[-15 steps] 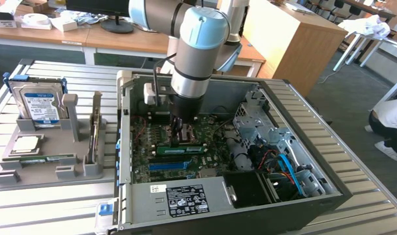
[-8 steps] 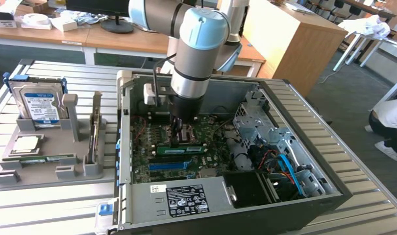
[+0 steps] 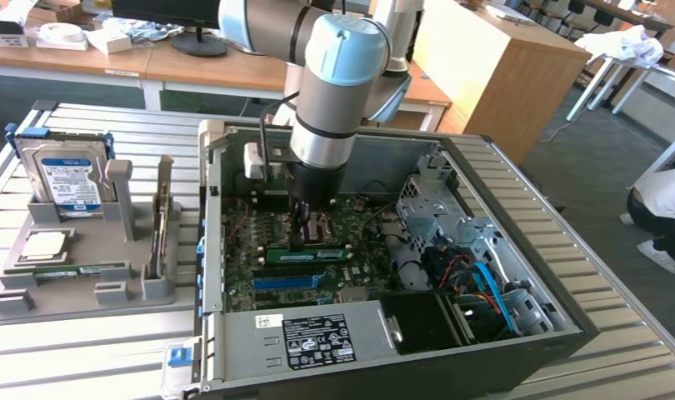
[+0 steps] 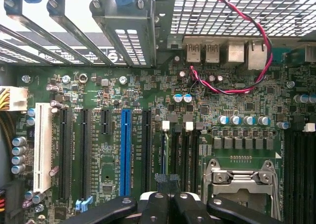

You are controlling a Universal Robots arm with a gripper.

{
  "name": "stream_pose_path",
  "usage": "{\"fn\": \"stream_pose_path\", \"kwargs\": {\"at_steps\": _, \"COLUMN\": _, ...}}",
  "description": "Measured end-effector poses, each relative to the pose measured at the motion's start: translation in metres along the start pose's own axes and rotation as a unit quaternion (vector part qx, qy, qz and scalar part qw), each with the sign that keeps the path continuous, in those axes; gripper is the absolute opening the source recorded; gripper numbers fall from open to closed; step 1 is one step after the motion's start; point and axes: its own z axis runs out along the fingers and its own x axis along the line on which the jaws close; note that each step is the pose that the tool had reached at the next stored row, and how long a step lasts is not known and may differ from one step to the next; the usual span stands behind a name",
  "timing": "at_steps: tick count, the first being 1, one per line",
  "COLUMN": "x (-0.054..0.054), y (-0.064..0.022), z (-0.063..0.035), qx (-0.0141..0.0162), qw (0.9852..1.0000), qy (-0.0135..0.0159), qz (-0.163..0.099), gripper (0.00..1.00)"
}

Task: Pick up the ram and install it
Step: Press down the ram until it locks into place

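1. Gripper [image 3: 303, 237] fingers are pressed fully together, reaching straight down into the open computer case [image 3: 537, 218]; the wrist view shows the closed gripper [image 4: 168, 182] right above the memory slots
2. The ram [image 3: 315, 253] stands on edge in a slot on the motherboard [image 4: 108, 150], directly under the fingertips and just beside the blue slot [image 3: 284, 282]; whether the tips pinch its top edge or only bear on it cannot be told
3. To seat it well, the stick should stay upright and square to its slot, with the push going straight down and spread evenly along its length, so that neither end sits high
4. The white clips [image 4: 165, 127] at the slot ends are my check: they should close against the stick's ends once it is fully home
5. Sideways room is tight: the processor socket [image 4: 242, 179] lies close on one side, the long card slots on the other
6. A red-and-black cable [image 4: 232, 92] loops over the board near the rear ports, apart from the fingers but worth avoiding
7. In the exterior view the metal drive cage [image 3: 437, 200] rises on the right and the case wall on the left, so the clearest free path is straight up
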Motion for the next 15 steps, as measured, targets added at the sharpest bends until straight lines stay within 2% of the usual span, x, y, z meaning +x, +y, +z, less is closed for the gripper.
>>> {"fn": "stream_pose_path", "kwargs": {"at_steps": 15, "x": 0.0, "y": 0.0009, "z": 0.0039, "qx": 0.0, "qw": 1.0, "qy": 0.0002, "qz": 0.0, "gripper": 0.1}}
